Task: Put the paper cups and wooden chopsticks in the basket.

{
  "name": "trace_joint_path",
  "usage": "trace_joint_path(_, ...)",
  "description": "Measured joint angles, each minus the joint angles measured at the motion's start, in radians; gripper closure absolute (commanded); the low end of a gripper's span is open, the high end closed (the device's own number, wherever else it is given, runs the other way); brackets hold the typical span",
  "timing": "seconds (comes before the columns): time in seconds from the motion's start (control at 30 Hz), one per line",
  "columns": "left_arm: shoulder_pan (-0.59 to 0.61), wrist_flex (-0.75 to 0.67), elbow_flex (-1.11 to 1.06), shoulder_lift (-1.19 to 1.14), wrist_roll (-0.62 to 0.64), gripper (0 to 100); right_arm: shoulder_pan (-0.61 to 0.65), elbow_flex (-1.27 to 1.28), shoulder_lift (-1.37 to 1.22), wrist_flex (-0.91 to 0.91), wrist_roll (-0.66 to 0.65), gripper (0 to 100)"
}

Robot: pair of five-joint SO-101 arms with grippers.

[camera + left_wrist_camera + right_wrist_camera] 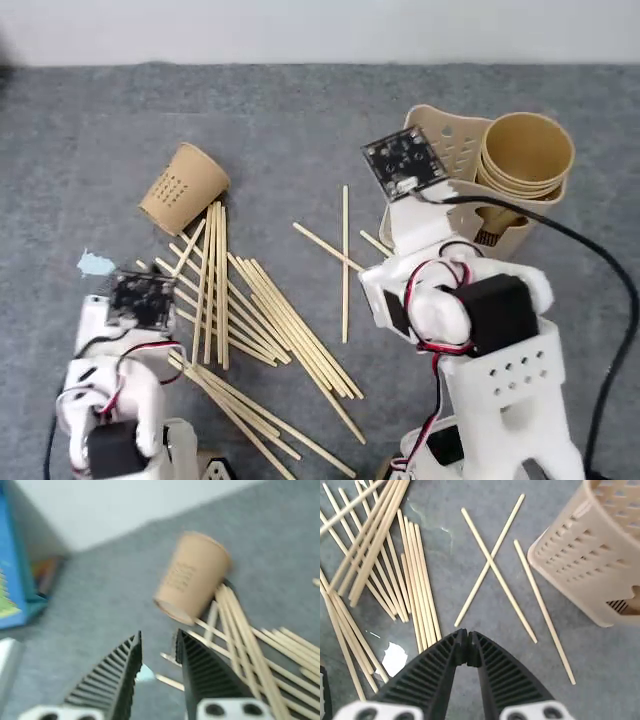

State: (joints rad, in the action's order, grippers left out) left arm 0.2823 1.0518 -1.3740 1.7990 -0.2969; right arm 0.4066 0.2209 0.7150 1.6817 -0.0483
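Observation:
One paper cup point(183, 188) lies on its side on the grey mat at the left, and the left wrist view looks at that cup point(192, 577) from the side. My left gripper point(157, 647) hangs a short way before it, open with a narrow gap and nothing between the fingers. Several wooden chopsticks point(250, 320) lie scattered across the middle. The beige basket point(447, 140) stands at the back right with stacked paper cups point(525, 152) inside. My right gripper point(467, 636) is shut and empty, above the mat near two crossed chopsticks point(492, 567) and beside the basket point(590, 555).
A small blue scrap point(95, 264) lies on the mat near the left arm. A blue box point(10, 580) stands on the mat by the wall. A white patch of glare lies among the sticks. Bare mat stretches between the cup and the basket.

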Motion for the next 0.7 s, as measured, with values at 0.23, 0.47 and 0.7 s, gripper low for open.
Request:
trace_joint_path(0.23,0.009,0.000,0.100,0.000,-0.086,88,-0.008,0.216,0.084,-0.107,0.000,98.7)
trace_joint_path(0.47,0.009,-0.008,0.293,-0.295,-0.106,88,-0.008,0.370,0.184,-0.207,0.000,98.7)
trace_joint_path(0.7,0.009,0.012,0.672,-0.861,-0.172,88,-0.107,0.434,0.203,-0.285,0.000,98.7)
